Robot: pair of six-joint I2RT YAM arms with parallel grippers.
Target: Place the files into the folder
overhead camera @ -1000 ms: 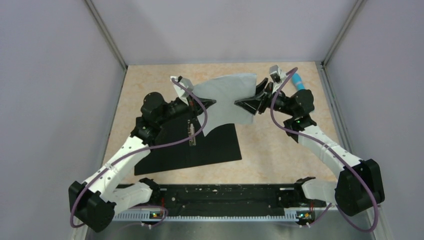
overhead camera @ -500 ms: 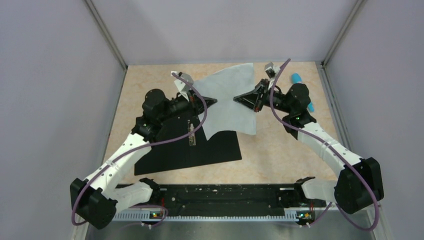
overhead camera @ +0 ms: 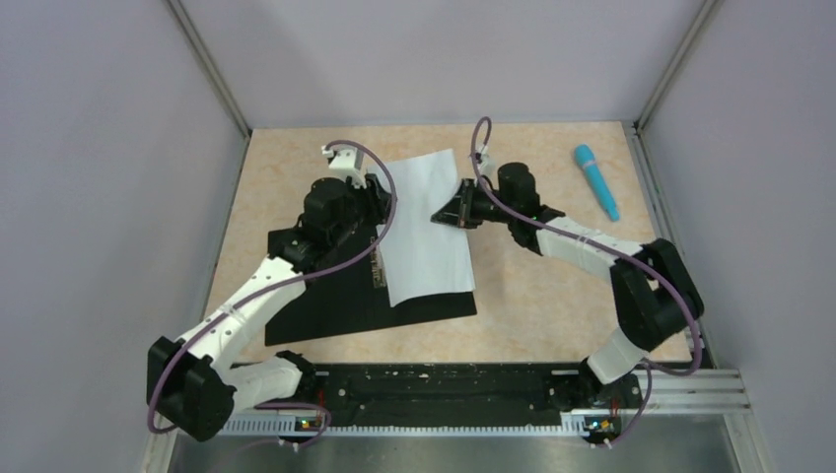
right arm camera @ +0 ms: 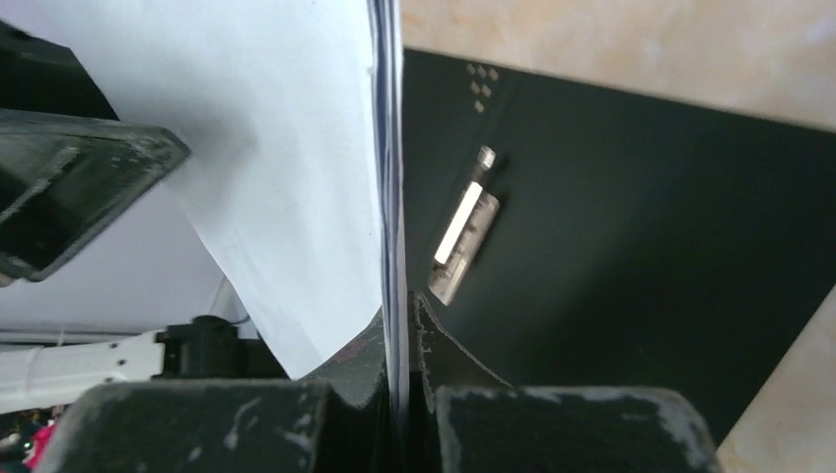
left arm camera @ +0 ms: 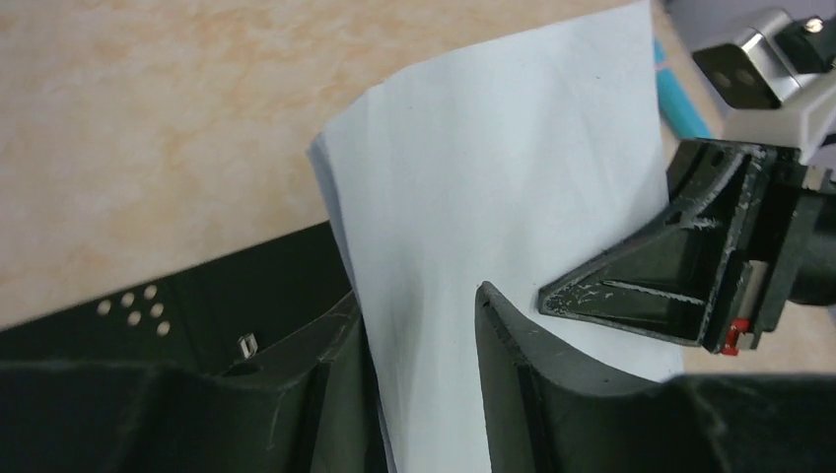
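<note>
Right pincer [right arm camera: 399, 317] is clamped on the paper sheets [overhead camera: 424, 236] at centre frame. Left pincer [left arm camera: 416, 298] stands parted around them. Held one-sided, they could sag, fan apart and miss the open folder [overhead camera: 426, 310].

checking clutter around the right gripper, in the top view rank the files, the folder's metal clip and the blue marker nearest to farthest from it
1. The files: pinched in the right gripper, touching it, spreading to its left.
2. The metal clip: beyond the sheets, farther left, on the open folder.
3. The blue marker: off to the right, clearly farthest.
</note>
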